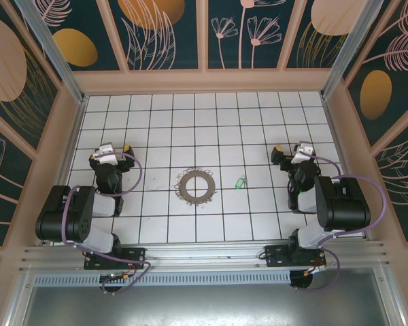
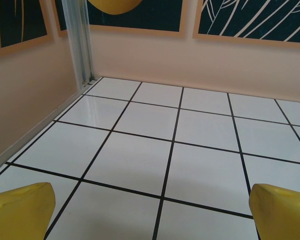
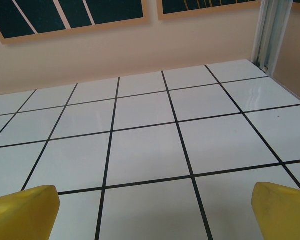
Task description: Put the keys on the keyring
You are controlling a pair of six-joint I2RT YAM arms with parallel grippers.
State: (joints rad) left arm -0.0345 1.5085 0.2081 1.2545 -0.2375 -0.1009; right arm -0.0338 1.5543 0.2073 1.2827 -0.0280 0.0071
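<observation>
My left hand (image 2: 150,215) is spread wide. Its two yellow fingers (image 2: 21,211) sit far apart at the bottom corners of my wrist view, and nothing is between them. My right hand (image 3: 150,212) is the same: spread wide and holding nothing. Under both hands I see only the white surface (image 1: 156,122) with its black lines.

From above, both hands are pulled back near the sides, one on the left and one on the right. The keyring (image 1: 183,185) lies flat in the middle of the surface, between my two hands and well apart from both. Little grey bumps (image 1: 195,197) stick out all around it like teeth. One tiny green key (image 1: 240,182) lies alone just to the right of the ring, nearer my right hand.

I think the green key is very light and thin. It lies flat, so it may slide away when I try to pinch it. The green head looks like the best place to hold it. The ring is hard metal and thin too. I think my left hand should hold its edge so it does not scoot.

I can read no words or labels anywhere. The walls (image 1: 163,34) just have pictures of leaves and flowers.
</observation>
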